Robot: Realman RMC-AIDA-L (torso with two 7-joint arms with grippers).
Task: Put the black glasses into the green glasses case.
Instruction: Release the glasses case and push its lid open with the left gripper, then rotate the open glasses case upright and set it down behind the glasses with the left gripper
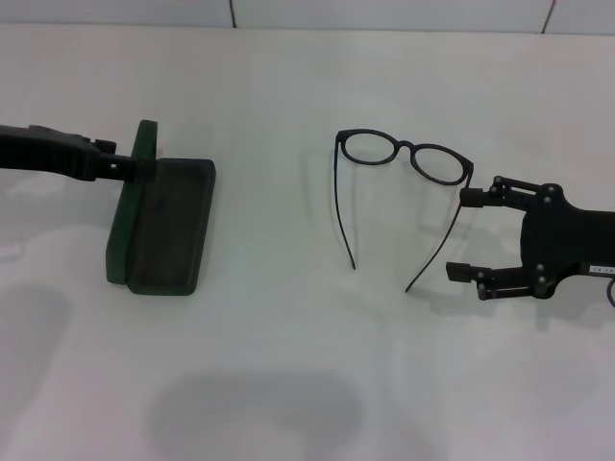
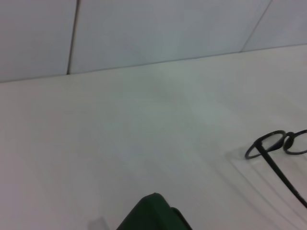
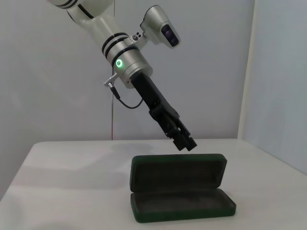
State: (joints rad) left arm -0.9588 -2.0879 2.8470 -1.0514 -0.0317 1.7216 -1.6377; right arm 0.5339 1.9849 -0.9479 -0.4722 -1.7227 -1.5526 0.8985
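The green glasses case (image 1: 163,226) lies open at the left of the table, its lid standing upright along the left side. My left gripper (image 1: 123,168) is shut, its tip against the lid's outer side near the far end. The right wrist view also shows the case (image 3: 180,189) and the left gripper (image 3: 184,143) at the lid's top edge. The black glasses (image 1: 408,158) lie unfolded at centre right, temple arms pointing toward me. My right gripper (image 1: 469,235) is open and empty just right of the nearer temple arm. In the left wrist view the glasses (image 2: 278,143) and a case corner (image 2: 153,213) show.
The white table (image 1: 288,365) runs back to a light tiled wall (image 1: 384,12). Bare table lies between the case and the glasses.
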